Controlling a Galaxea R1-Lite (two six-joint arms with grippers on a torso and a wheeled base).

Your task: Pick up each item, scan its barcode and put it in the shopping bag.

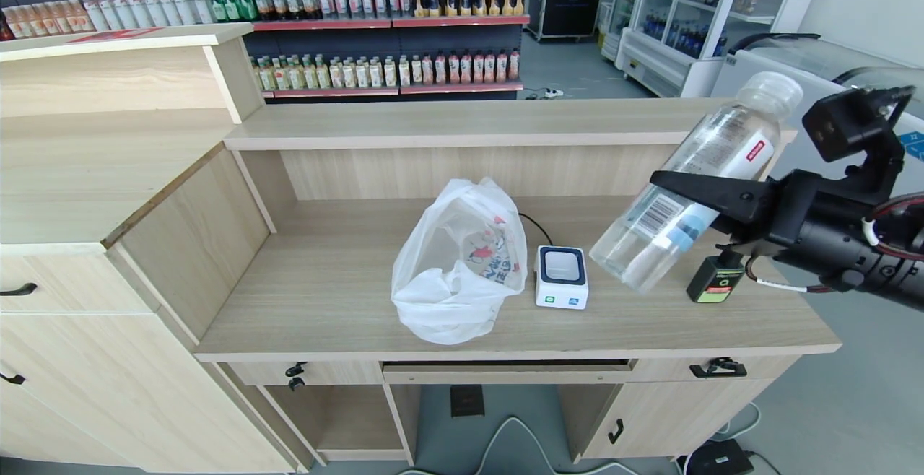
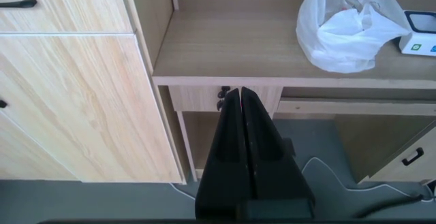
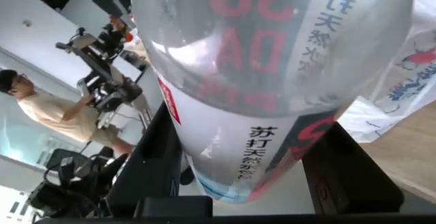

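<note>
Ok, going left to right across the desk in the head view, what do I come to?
White plastic shopping bag → white barcode scanner → clear water bottle, tilted and held up in the air.

Wide counter (image 1: 325, 294) room left of the shopping bag (image 1: 458, 262); scanner (image 1: 561, 276) just beside it (cable (image 1: 535, 224) behind), high ledge (image 1: 462, 125) at the back.
</note>
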